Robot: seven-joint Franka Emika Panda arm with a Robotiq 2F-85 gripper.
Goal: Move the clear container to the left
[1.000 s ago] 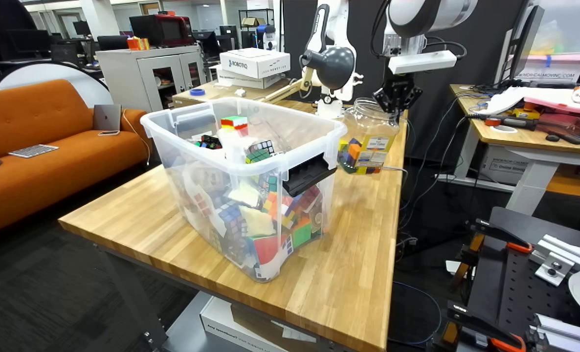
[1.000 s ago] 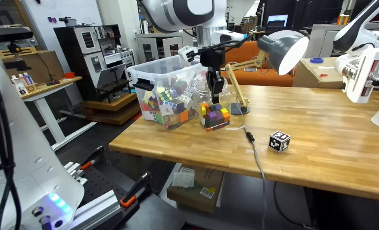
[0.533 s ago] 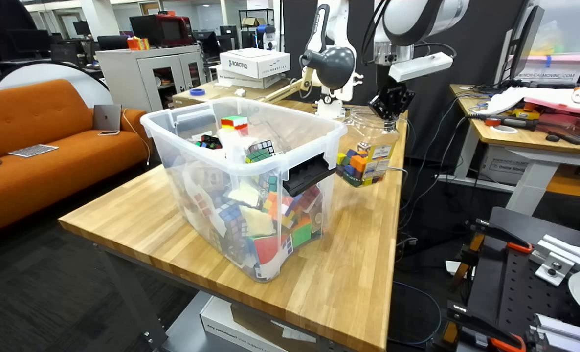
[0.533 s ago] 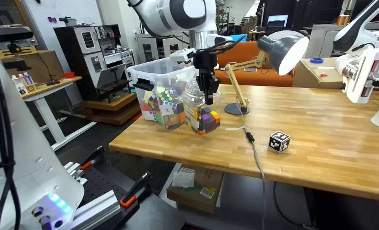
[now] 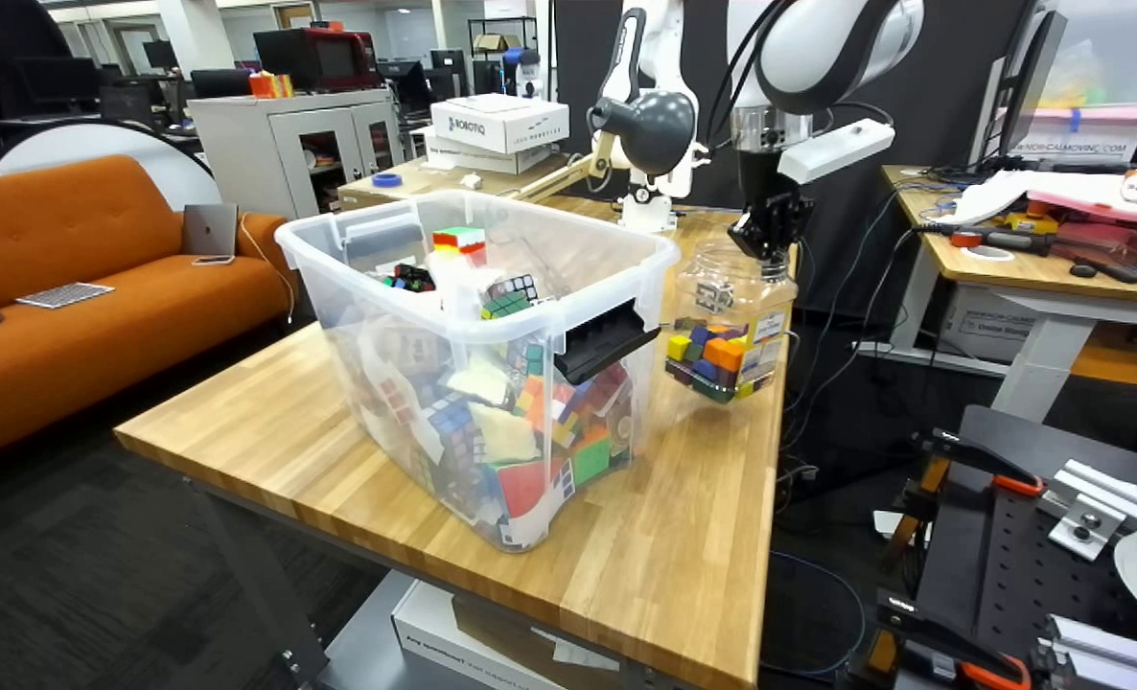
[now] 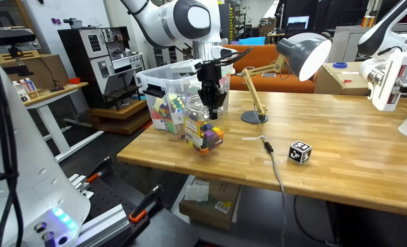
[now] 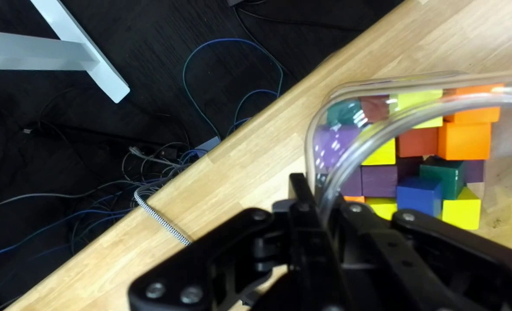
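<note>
The clear container [image 5: 728,299] is a transparent jar with a wide round mouth, a label and coloured cubes inside. In an exterior view its label side shows [image 6: 192,128]. My gripper [image 5: 774,266] is shut on the jar's rim, one finger inside and one outside, and it also shows in an exterior view [image 6: 213,114]. The jar hangs slightly tilted, close above the table; whether its base touches the wood is hard to tell. In the wrist view the jar's rim [image 7: 383,127] runs down between the fingers [image 7: 318,196], and cubes show inside.
A large clear storage bin [image 5: 521,331] full of puzzle cubes stands right beside the jar. A desk lamp [image 6: 255,116] with its cable [image 6: 275,168] and a black-and-white marker cube [image 6: 300,152] are on the table [image 6: 354,130]. The table edge [image 7: 247,129] lies close to the jar.
The jar has moved with my gripper, toward the viewer in an exterior view and left and down in an exterior view. It has turned somewhat. The bin, lamp and marker cube have not moved.
</note>
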